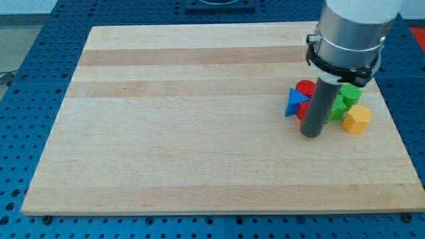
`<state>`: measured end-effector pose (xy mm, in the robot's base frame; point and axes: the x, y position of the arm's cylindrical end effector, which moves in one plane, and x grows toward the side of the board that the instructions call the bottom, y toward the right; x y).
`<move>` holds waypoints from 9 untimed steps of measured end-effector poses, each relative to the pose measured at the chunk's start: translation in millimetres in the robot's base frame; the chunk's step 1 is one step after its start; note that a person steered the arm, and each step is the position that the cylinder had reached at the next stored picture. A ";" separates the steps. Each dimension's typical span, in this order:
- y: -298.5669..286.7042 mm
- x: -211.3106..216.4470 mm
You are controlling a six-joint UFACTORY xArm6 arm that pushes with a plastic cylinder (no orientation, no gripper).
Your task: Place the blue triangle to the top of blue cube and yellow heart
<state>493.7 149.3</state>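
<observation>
Blue triangle (pixel 294 101) crowded against red block (pixel 305 87), just left of my tip (pixel 311 135); no fingers fitted; a push may drag neighbours.

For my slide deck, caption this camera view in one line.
My tip rests beside a blue triangle in a block cluster on the wooden board.
</observation>
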 end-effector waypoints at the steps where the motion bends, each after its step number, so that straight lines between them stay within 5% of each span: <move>1: -2.5 18.0; 9: -43.2 -63.1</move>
<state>430.6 106.2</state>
